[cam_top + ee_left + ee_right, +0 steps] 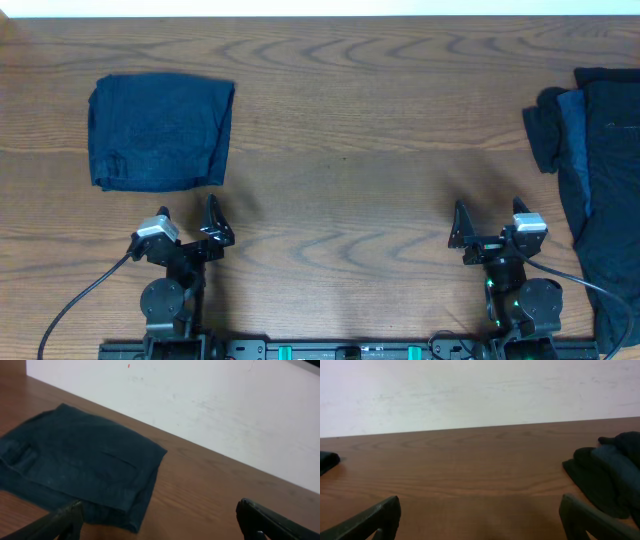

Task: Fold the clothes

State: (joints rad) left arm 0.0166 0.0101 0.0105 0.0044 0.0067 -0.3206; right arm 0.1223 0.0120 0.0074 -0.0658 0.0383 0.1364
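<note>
A folded navy garment (160, 131) lies flat at the table's far left; it also shows in the left wrist view (80, 465). A rumpled heap of dark clothes (592, 170) lies along the right edge and shows in the right wrist view (607, 472). My left gripper (188, 214) is open and empty just in front of the folded garment, not touching it; its fingers frame the lower edge of its wrist view (160, 522). My right gripper (490, 212) is open and empty over bare wood, left of the heap; its fingers show in its wrist view (480, 517).
The wooden table (340, 150) stretches between the two garments. A white wall (470, 390) runs behind the table's far edge. Both arm bases and cables sit at the front edge.
</note>
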